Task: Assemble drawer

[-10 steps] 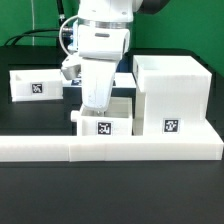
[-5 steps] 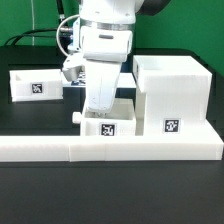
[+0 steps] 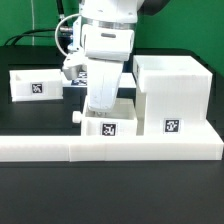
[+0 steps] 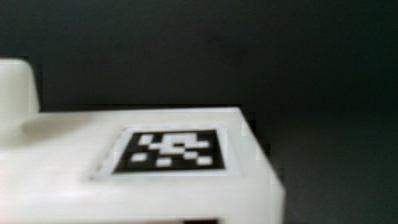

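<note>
A small white knobbed tray [image 3: 108, 124] with a square tag stands at the middle, between the long low wall [image 3: 110, 149] and the big cube-like housing [image 3: 170, 88] at the exterior view's right. My gripper [image 3: 100, 108] reaches straight down into this tray. Its fingertips are hidden by the tray's walls, and it appears shut on the tray's wall. The wrist view shows a tagged white surface very close and blurred. The second knobbed tray [image 3: 35, 86] stands apart at the exterior view's left.
The L-shaped white wall runs across the front and meets the housing's foot. Black cables [image 3: 40, 35] hang behind the arm. The table top is black.
My gripper and the middle tray have shifted a little toward the housing together during the first half second. They have stayed still since.
</note>
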